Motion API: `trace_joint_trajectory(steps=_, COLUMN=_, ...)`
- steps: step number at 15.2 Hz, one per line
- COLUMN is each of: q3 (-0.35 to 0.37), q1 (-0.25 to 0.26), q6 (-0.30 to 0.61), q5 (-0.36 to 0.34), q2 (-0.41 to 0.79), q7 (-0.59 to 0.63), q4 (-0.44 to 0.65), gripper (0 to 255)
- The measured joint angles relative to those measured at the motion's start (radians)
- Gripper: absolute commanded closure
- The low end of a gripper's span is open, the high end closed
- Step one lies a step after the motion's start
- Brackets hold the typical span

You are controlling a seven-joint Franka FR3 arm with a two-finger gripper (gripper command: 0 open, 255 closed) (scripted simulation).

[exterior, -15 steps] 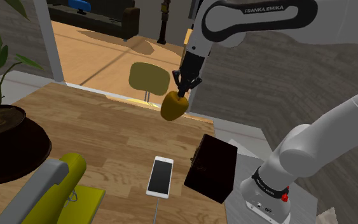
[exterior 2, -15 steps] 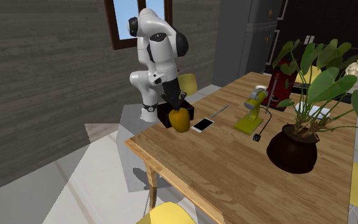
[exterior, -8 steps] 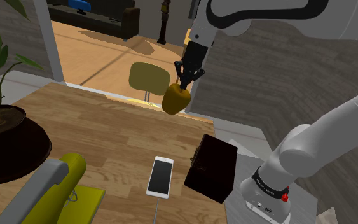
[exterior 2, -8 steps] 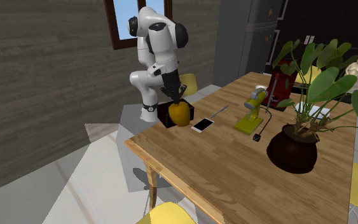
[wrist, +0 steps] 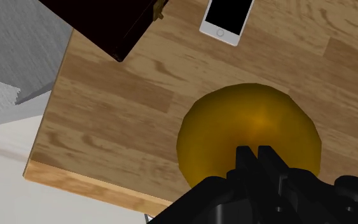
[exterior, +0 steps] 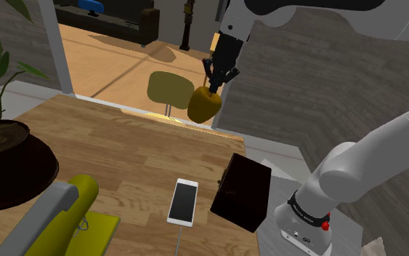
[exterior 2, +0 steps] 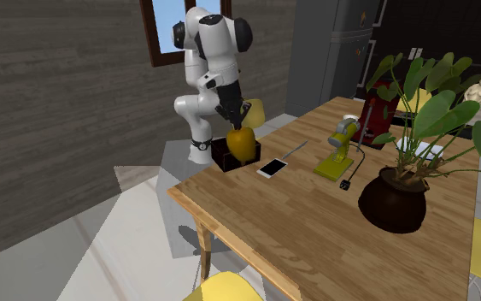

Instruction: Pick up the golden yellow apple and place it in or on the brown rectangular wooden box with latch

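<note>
Though shoulder view sets apple point(exterior: 204, 107) against chair point(exterior: 168, 89), wrist view shows it over table point(wrist: 95, 108) — claw point(wrist: 255, 154) clamped on it.

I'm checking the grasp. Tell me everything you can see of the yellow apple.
The apple is smooth, rounded and golden yellow, shaded brownish on its lower side. It hangs in the air from the gripper, whose black fingers pinch its top, nearly together. Nothing else touches it. It hovers above the wooden table near an edge, apart from the dark box.
</note>
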Motion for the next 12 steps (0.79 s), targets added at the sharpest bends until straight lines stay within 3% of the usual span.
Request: trace_joint_trajectory(steps=12, q3=-0.011, q1=0.047, q6=-0.199, q5=0.059, q2=-0.419, q7=0.061, q4=-0.208, gripper=255)
